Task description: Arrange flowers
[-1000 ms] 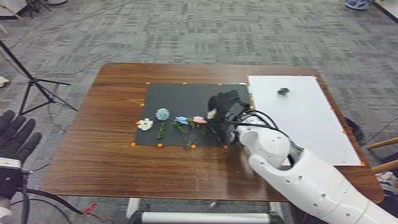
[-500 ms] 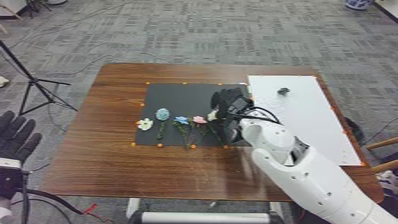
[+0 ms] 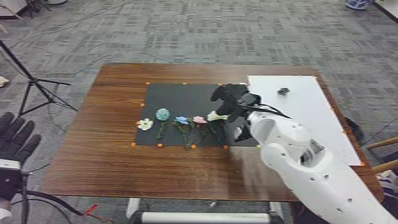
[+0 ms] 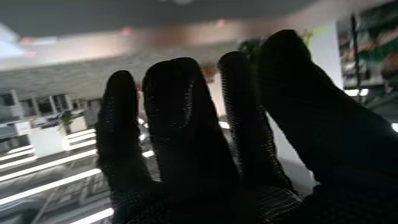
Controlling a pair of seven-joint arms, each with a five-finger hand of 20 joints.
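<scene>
Black mat (image 3: 178, 95): your right hand (image 3: 234, 103), fingers extended, has shifted toward its right edge, exposing more white flower (image 3: 215, 116); your left hand (image 3: 16, 141) is open.

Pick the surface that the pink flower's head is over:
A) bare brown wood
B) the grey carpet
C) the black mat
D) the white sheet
C: the pink flower's head has the black mat all around it, beside the blue flower and to the left of the white sheet.
</scene>
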